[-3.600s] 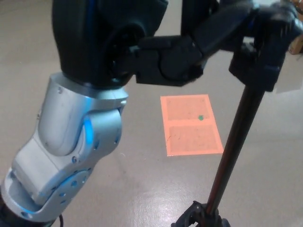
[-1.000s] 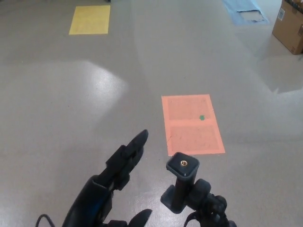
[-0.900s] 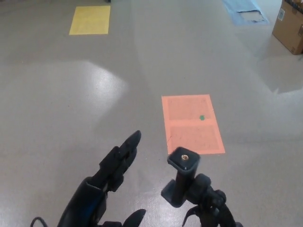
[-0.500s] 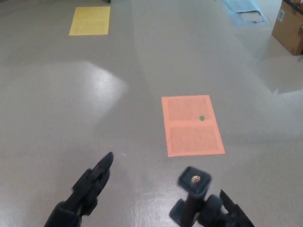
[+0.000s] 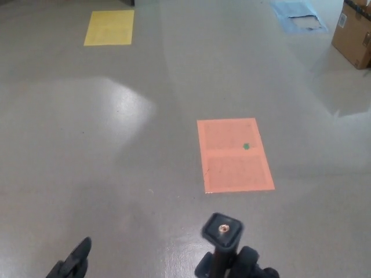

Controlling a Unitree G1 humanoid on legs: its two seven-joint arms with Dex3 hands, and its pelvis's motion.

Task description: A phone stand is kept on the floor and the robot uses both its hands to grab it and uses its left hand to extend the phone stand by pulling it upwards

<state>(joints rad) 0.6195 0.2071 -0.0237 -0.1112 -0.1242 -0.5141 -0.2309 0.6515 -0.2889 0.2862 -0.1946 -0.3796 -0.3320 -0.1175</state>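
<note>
At the near left edge only a fingertip part of the left hand [image 5: 74, 262] shows, touching nothing; I cannot tell if it is spread or clenched. The phone stand [image 5: 223, 246] stands near, right of centre, before the orange floor patch [image 5: 233, 154]. The right hand does not show.

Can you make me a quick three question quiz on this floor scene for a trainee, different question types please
1. True or false: the left hand is gripping the phone stand.
2. Which floor patch carries a small green dot? A) yellow patch B) orange patch C) blue patch
3. Fill in: the cardboard box sits at the picture's top ____ corner.

Key
1. False: the hand is apart from the stand, at the bottom left edge.
2. B
3. right
</note>
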